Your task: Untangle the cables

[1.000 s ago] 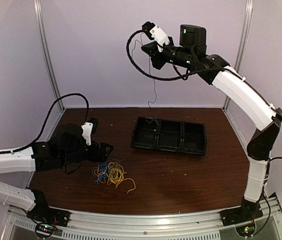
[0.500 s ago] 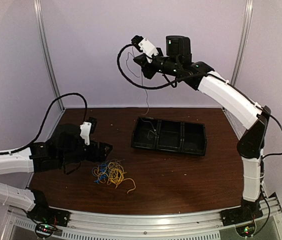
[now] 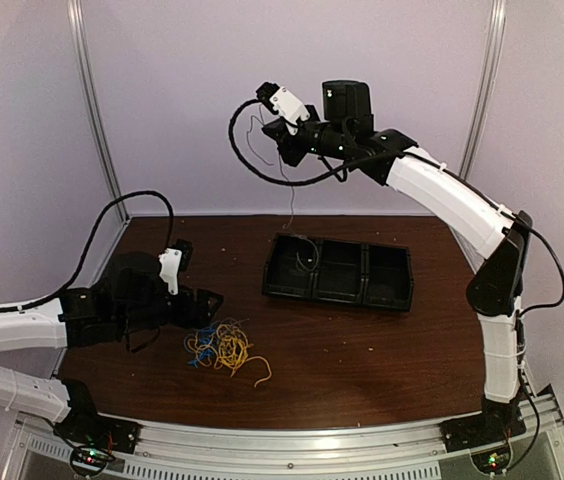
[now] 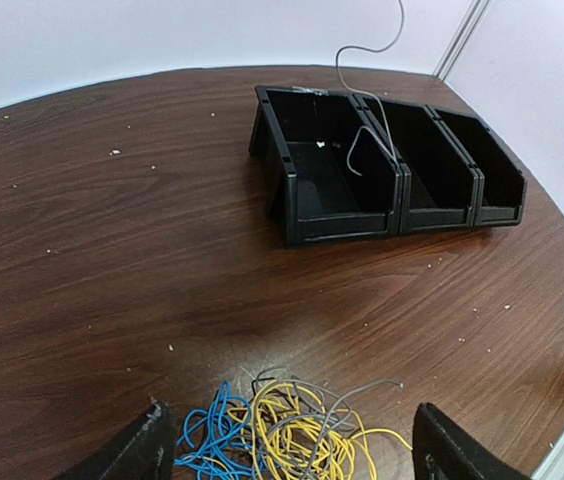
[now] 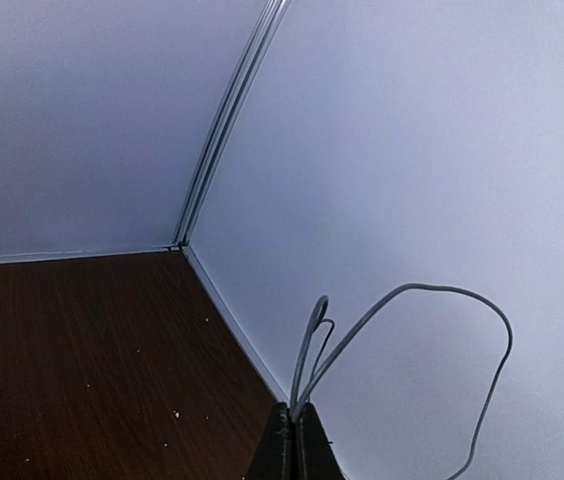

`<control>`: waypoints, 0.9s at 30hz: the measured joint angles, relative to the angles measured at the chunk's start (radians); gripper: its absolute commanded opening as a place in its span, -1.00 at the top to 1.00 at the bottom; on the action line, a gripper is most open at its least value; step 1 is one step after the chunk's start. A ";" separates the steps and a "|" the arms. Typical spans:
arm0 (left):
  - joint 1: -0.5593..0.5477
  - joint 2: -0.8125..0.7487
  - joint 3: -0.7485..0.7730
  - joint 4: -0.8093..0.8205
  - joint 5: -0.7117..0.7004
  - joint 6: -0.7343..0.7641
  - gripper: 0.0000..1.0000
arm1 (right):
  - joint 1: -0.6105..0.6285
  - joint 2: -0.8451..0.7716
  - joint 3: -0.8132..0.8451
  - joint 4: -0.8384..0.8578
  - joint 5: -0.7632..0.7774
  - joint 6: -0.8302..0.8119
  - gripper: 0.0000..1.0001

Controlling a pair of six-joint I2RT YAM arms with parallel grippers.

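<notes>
A tangle of yellow, blue and grey cables (image 3: 224,348) lies on the table near the front left. It also shows in the left wrist view (image 4: 297,430). My left gripper (image 3: 210,300) hovers low just left of the tangle, open and empty, with the tangle between its fingers (image 4: 144,452). My right gripper (image 3: 274,132) is raised high at the back, shut on a pale grey cable (image 3: 291,205). In the right wrist view the gripper (image 5: 294,425) pinches the looped cable (image 5: 402,295). The cable's lower end (image 4: 367,140) hangs into the tray's left compartment.
A black tray (image 3: 337,292) with three compartments stands at the back middle of the table and shows in the left wrist view (image 4: 342,228). Pale walls and metal corner posts (image 3: 92,110) enclose the table. A thick black robot cable (image 3: 247,160) loops under the right wrist.
The right arm has swung left and a little lower, carrying the grey cable with it. The left arm has hardly moved.
</notes>
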 measured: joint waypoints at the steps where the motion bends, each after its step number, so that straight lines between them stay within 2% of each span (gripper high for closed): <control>1: 0.000 0.000 0.000 0.000 0.000 0.000 -0.66 | 0.000 0.000 0.001 0.000 0.000 0.000 1.00; 27: 0.000 0.000 -0.002 -0.001 0.000 -0.001 -0.66 | 0.025 0.002 0.093 0.010 -0.025 -0.012 1.00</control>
